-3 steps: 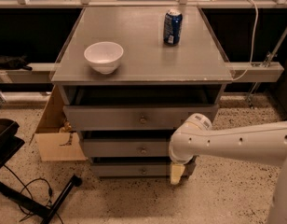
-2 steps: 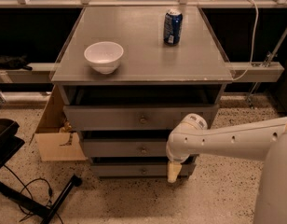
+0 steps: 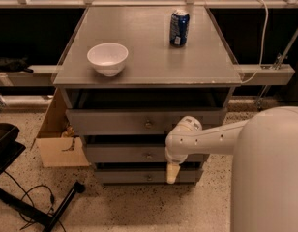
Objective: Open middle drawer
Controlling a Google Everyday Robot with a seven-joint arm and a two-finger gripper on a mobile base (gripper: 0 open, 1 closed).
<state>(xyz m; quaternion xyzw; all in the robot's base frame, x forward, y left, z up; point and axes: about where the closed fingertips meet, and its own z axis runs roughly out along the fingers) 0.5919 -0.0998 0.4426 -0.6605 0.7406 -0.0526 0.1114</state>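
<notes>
1. Gripper [image 3: 172, 174]: pale tip pointing down, just below the middle drawer [image 3: 120, 154] and right of its knob [image 3: 148, 155]. Whether it is open or closed cannot be told; nothing is seen in its hold.
2. Arm [image 3: 207, 138]: white, coming in from the right, its wrist covering the right part of the middle drawer's front.
3. Middle drawer: grey flat front, second of three in the stack.
4. Top drawer [image 3: 110, 122]: directly above the middle drawer.
5. Bottom drawer [image 3: 125, 177]: directly below, behind the gripper tip.
6. Counter [image 3: 149, 76]: grey top, above the middle drawer.
7. White bowl [image 3: 108, 58]: on the counter, up and left.
8. Blue can [image 3: 179, 28]: upright, up and right, further back.
9. Cardboard box [image 3: 57, 151]: on the floor, left of the middle drawer.
</notes>
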